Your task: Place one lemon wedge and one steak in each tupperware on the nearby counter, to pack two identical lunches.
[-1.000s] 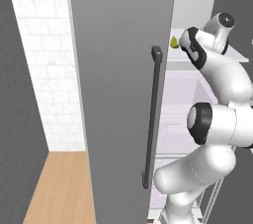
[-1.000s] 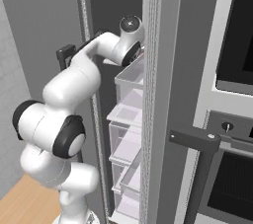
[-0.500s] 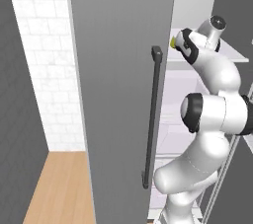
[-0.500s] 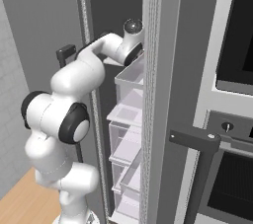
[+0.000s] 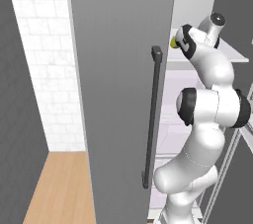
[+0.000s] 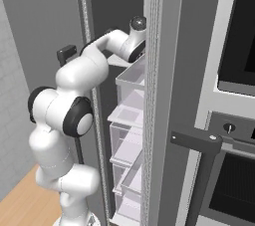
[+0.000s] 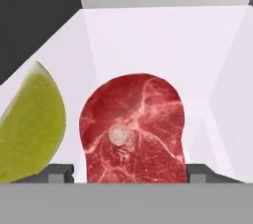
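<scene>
Grey refrigerator walls (image 7: 148, 35) are enclosing the pale shelf (image 7: 207, 119) in the hand view, where a red marbled steak (image 7: 132, 131) is lying flat between the two dark fingers (image 7: 60, 172), which are standing wide on either side of it; contact with the meat cannot be told. Just beside the steak, on the left of that view, a yellow-green lemon wedge (image 7: 30, 129) is resting. From the left base view, the white arm (image 5: 210, 109) is reaching past the grey door (image 5: 121, 85) with its dark handle (image 5: 150, 119), the wedge showing beside the wrist
</scene>
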You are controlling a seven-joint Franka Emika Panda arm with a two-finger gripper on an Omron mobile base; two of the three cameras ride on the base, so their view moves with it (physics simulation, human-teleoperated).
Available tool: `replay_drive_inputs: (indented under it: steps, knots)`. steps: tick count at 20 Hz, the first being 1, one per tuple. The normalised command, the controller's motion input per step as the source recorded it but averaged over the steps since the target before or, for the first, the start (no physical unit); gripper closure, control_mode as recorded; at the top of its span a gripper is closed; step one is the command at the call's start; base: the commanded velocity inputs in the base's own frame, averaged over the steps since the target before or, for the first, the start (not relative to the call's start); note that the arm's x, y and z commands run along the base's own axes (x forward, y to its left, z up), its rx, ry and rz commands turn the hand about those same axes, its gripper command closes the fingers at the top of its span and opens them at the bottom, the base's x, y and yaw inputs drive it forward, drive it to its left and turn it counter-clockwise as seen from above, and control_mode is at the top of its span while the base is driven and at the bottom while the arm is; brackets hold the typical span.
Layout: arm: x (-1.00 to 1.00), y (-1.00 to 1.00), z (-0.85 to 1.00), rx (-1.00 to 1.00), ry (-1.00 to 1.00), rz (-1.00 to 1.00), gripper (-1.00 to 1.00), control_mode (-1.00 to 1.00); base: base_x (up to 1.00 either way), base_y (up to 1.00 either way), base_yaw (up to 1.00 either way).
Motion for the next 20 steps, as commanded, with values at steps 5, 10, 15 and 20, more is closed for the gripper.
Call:
replay_drive_inputs:
  steps: [5, 10, 15, 20]
  knots:
    - [0.00, -0.06, -0.11, 0.00, 0.00, 0.00, 1.00, -1.00, 0.00, 0.00, 0.00]
    - [-0.30, -0.01, -0.01, 0.00, -0.01, 0.00, 1.00, -1.00, 0.00, 0.00, 0.00]
    - [-0.80, 0.05, 0.00, 0.00, -0.03, 0.00, 1.00, -1.00, 0.00, 0.00, 0.00]
    - [-1.00, 0.20, 0.08, 0.00, -0.03, -0.01, 1.00, -1.00, 0.00, 0.00, 0.00]
